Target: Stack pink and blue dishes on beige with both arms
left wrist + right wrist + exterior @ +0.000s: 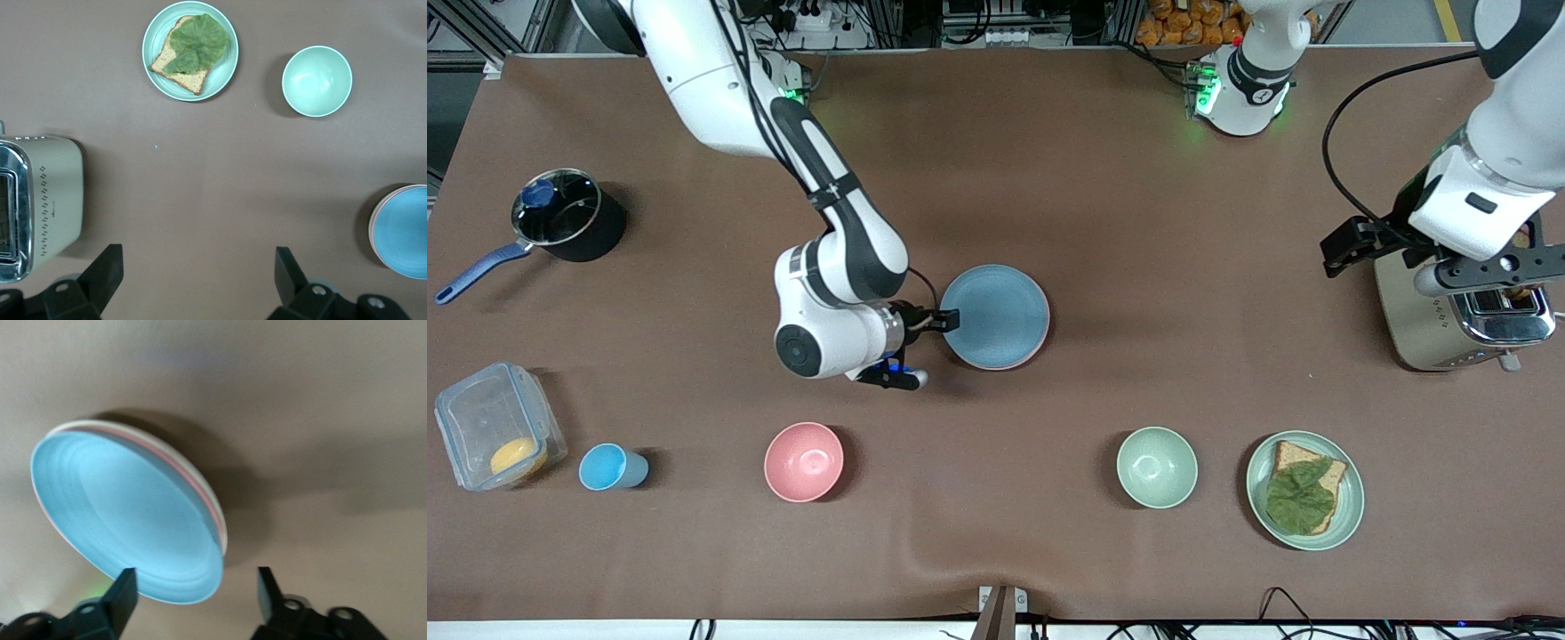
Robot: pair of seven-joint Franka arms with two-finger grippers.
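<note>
Mid-table, the light blue plate (996, 316) lies on top of a stack. Under it, only the pink plate's rim (202, 492) and the beige plate's pale rim (221, 525) show. My right gripper (943, 322) is open and low at the stack's edge toward the right arm's end; in the right wrist view (193, 590) one finger (119, 597) stands in front of the blue plate's (127, 520) rim and the other beside it, touching nothing. My left gripper (199, 267) hangs open and empty over bare table beside the toaster, with the stack (403, 230) at the edge of its view.
A toaster (1463, 320) stands at the left arm's end. Nearer the camera lie a green plate with bread and lettuce (1352, 498), a green bowl (1156, 467), a pink bowl (804, 460), a blue cup (609, 467) and a plastic box (494, 436). A blue-handled pot (565, 218) sits farther back.
</note>
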